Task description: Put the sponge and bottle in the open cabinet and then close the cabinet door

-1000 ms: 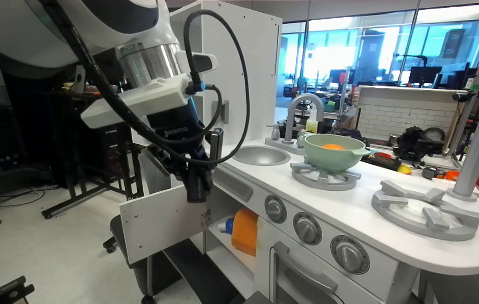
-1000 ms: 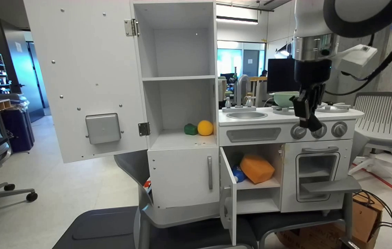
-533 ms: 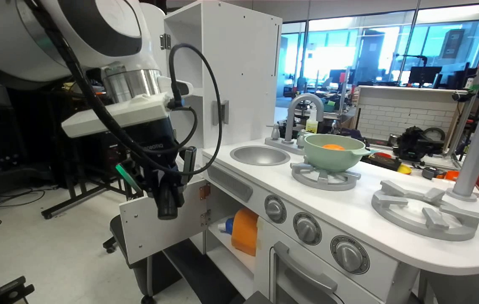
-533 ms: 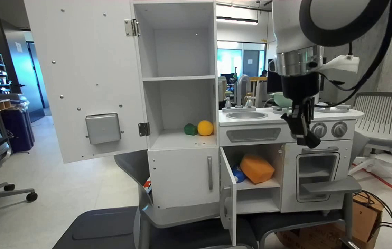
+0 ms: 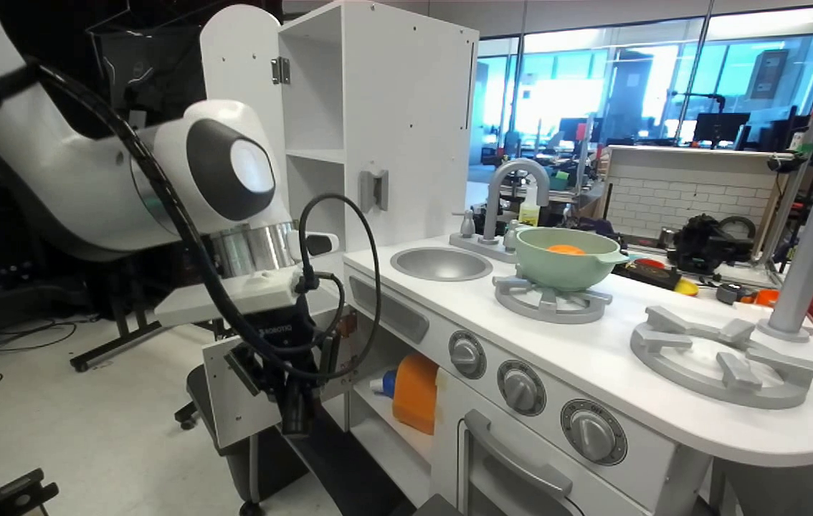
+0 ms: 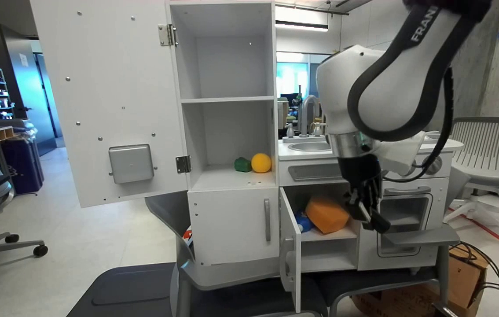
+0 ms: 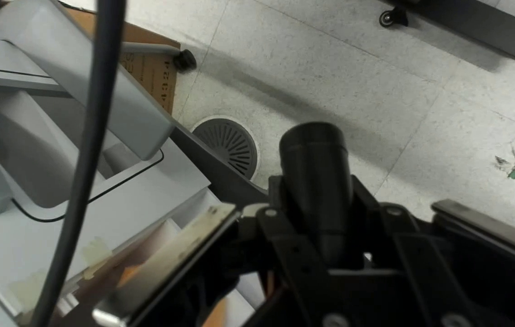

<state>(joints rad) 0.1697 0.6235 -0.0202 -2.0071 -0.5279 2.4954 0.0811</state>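
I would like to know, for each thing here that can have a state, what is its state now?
bottle: in the gripper
gripper: closed on the bottle
sponge: on the shelf inside the cabinet
blue thing: beside the sponge, partly hidden
cabinet door: open
upper cupboard door: open
lower cupboard door: closed
oven door: closed
green bowl: upright on a burner, orange thing inside
knobs: setting unclear

The arm (image 5: 84,193) was white and rounded, with a pale disc (image 5: 252,166) in a dark grey oval (image 5: 207,170), a dark band (image 6: 423,27) whose white letters began "FRAN", a silver collar (image 5: 252,249) and an angular white housing (image 5: 267,288). A thick black cable (image 5: 160,182) ran down it into a loose loop. Marked ROBOTIQ, the black gripper (image 7: 315,188) had silver screws (image 7: 270,212) and flat metallic plates (image 7: 166,262).
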